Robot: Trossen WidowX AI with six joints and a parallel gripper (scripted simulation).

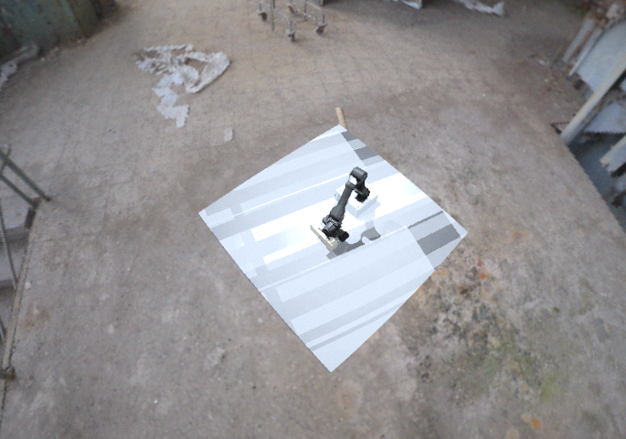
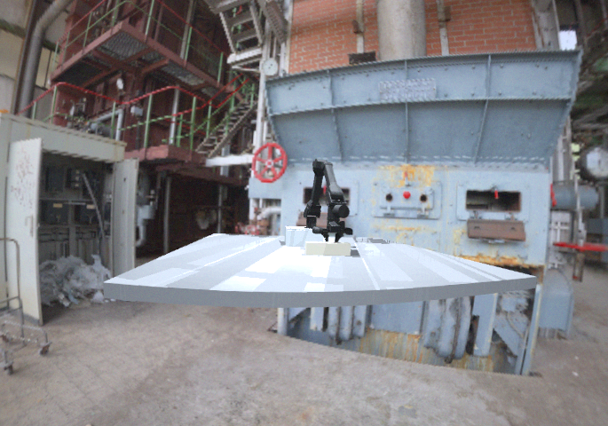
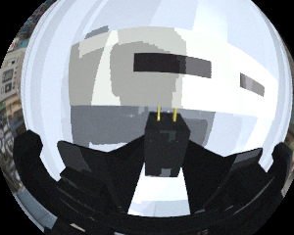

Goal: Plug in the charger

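My gripper is shut on the black charger. Its two yellow prongs point away from the gripper, toward the power strip. The cream power strip lies on the table, with the gripper close over it in the top and exterior views. In the wrist view the strip has a wide dark outlet slot left of a smaller dark slot. The prong tips meet the strip's near edge in the picture, below the left slot. They are outside the slots; whether they touch the strip I cannot tell.
The pale table has bright and grey bands. The white base block of the arm stands behind the strip in the exterior view. The arm's shadow falls beside the strip.
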